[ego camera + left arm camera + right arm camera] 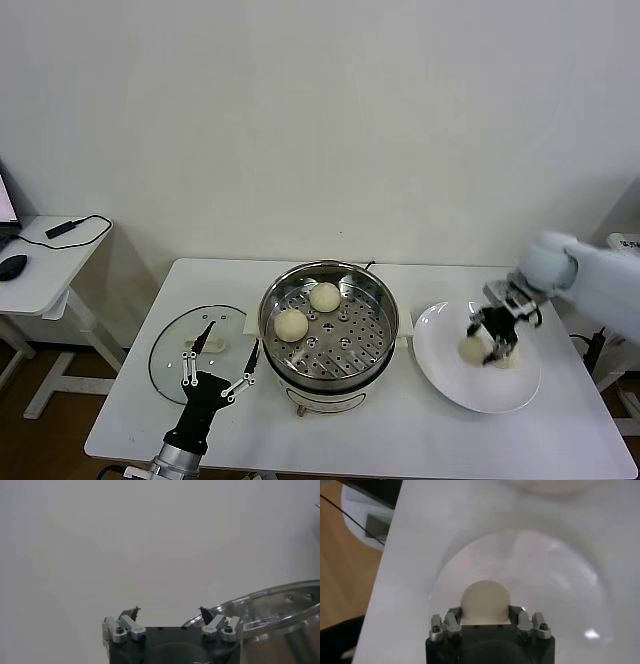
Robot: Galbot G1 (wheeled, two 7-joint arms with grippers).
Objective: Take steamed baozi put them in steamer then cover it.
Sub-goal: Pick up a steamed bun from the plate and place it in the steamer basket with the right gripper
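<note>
Your right gripper (497,338) holds a baozi (485,600) above the plate (455,385), not touching it, near the table's (400,440) right edge. Your left gripper (220,363) waits wide open by the steamer (330,375).

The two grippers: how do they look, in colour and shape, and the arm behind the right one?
Both the left gripper and the right gripper have a black body, silver metal linkage fingers and small dark tips. The right arm has a smooth, rounded pale blue-white shell. No markings are visible.
</note>
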